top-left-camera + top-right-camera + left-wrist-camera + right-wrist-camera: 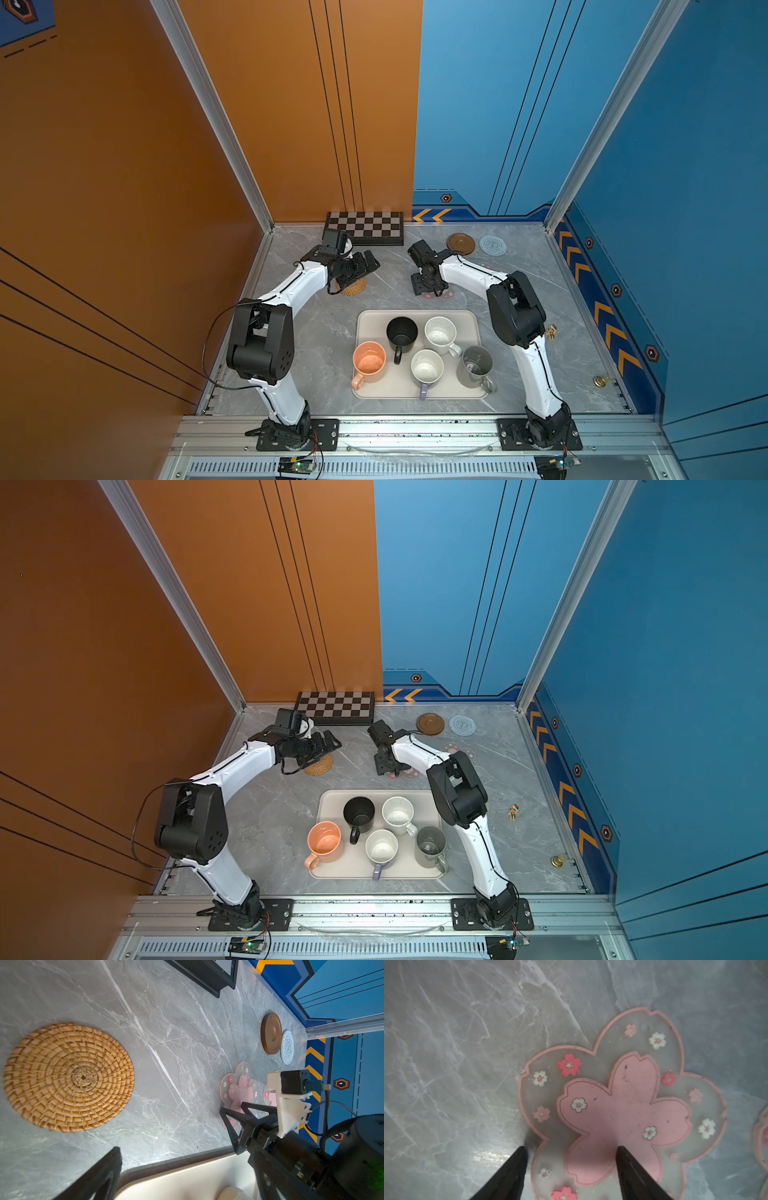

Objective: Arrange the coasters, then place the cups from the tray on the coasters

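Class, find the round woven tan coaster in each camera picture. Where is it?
In a top view: the woven tan coaster lies left of centre, partly hidden.
In a top view: the coaster again, beyond the tray.
Left wrist view: the coaster, large, near the camera.
Right wrist view: not in it.
Shared landmark: the brown wooden coaster, in all but the right wrist view.

On my screen, a chessboard (pixel 365 227) lies at the back edge of the grey marble table (pixel 316 332); a small figurine (pixel 552 331) and a brass trinket (pixel 600 380) sit well apart near its right side.
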You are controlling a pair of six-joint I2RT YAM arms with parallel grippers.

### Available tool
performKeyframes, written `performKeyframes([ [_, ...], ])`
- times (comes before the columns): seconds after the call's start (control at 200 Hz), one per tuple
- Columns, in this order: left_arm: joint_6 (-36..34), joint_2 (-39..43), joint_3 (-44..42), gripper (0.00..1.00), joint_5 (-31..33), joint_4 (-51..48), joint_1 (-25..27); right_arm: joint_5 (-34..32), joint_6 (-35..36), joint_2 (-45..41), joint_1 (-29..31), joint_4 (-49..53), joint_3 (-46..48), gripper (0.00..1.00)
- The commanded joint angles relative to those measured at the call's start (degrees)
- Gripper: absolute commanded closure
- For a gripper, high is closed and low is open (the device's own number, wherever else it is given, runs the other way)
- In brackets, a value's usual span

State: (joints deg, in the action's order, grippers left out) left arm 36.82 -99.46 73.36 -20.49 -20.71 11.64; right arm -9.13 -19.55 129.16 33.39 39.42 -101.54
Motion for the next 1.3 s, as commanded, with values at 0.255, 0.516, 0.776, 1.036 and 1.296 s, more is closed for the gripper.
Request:
performKeyframes([
  [0.255, -0.93, -0.91, 0.25, 0.02, -0.98, -1.09, -0.34, -5.02, 1.26, 0.65, -0.86, 3.87, 0.38, 0.31],
  [0.516, -0.83, -1.17, -0.06, 0.02, -0.47, -1.10, -0.33, -2.69, 0.68, 0.56, -1.97, 3.65, 0.46, 0.32],
  [0.776, -0.76, -1.39, 0.20, 0.02, -0.60, -1.14, -0.21, 2.21, -1.34, -1.07, -1.68, 2.36, 1.45, 0.32],
  [1.036, -0.76, -1.79, 0.29, 0.02, -0.52, -1.16, 0.17, 3.42, -1.89, -5.72, -3.39, 1.76, 2.03, 0.32],
  [1.296, -3.20, -1.53, 2.56, 0.02, 2.73, -4.75, 1.17, 5.86, -3.11, -11.82, -9.21, -1.42, 8.62, 0.32],
])
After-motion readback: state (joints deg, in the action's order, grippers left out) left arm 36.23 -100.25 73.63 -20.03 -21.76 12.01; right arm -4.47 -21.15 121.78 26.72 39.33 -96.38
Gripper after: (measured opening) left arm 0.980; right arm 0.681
